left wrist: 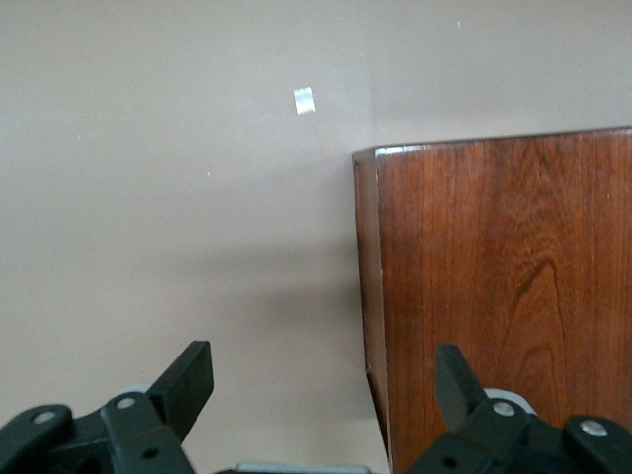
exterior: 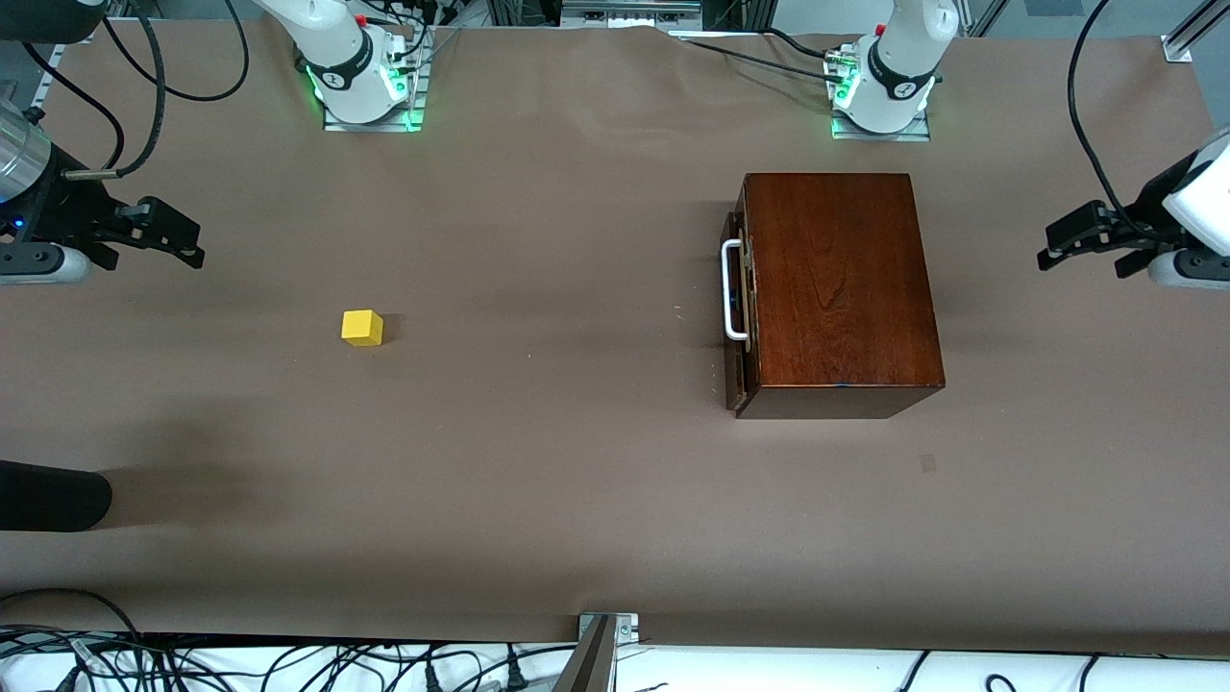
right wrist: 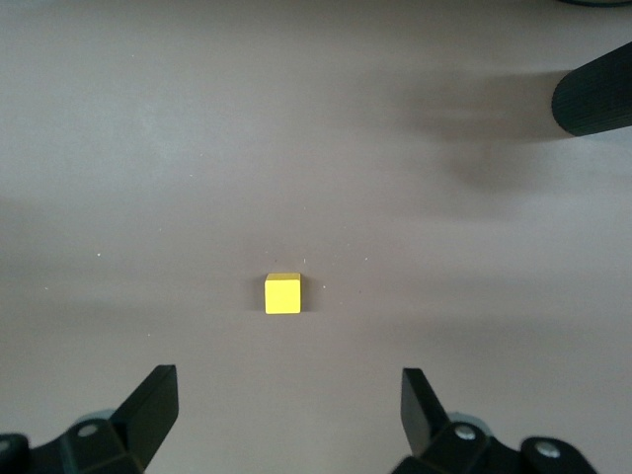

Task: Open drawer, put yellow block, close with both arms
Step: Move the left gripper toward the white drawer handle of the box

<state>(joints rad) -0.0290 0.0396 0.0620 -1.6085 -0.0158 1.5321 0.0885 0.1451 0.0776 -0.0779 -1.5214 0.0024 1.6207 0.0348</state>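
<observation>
The yellow block lies on the brown table toward the right arm's end. The drawer sits pushed into its dark wooden box, and its white bar handle faces the block. My right gripper hangs open over the table at the right arm's end, with the block a short way ahead of its fingertips. At the left arm's end my left gripper hangs open beside the box, holding nothing.
A black cylinder pokes in over the table at the right arm's end, nearer to the front camera than the block. A small tape patch lies close to the box. Cables run along the front edge.
</observation>
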